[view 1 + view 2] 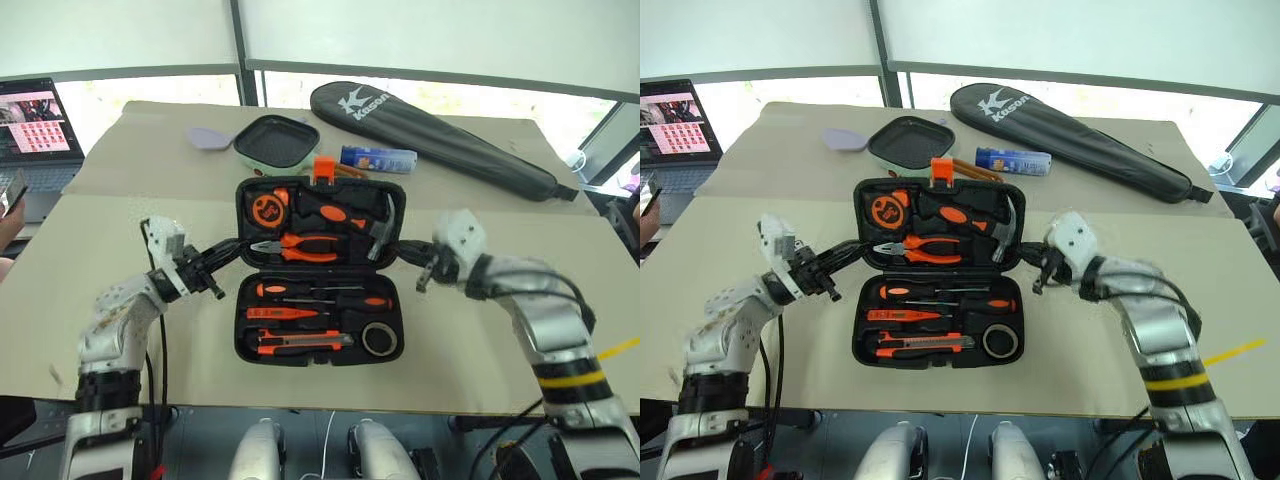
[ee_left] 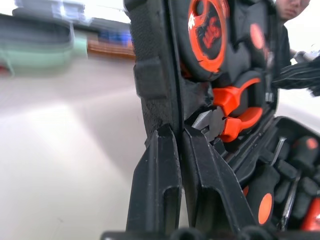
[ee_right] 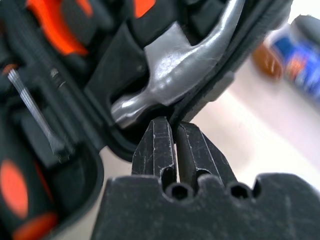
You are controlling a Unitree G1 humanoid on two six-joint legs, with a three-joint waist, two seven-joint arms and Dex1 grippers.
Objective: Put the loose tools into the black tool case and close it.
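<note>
We find the loose tools [image 1: 318, 315] seated in the open black tool case [image 1: 321, 270] mid-table. Left tool [image 1: 238, 250] and right tool [image 1: 400, 252] are clenched on the lid's side edges, evidently to fold it shut.

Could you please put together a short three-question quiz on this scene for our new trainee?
1. True or false: the black tool case lies open on the table.
2. The long black racket bag lies: A) beyond the case, B) inside the case, C) on the laptop.
3. How do the fingers of the left gripper and the right gripper stand?

Key
1. True; tools sit in both halves.
2. A.
3. Both pairs are shut, each at one side edge of the case's far half, which stands partly raised.
</note>
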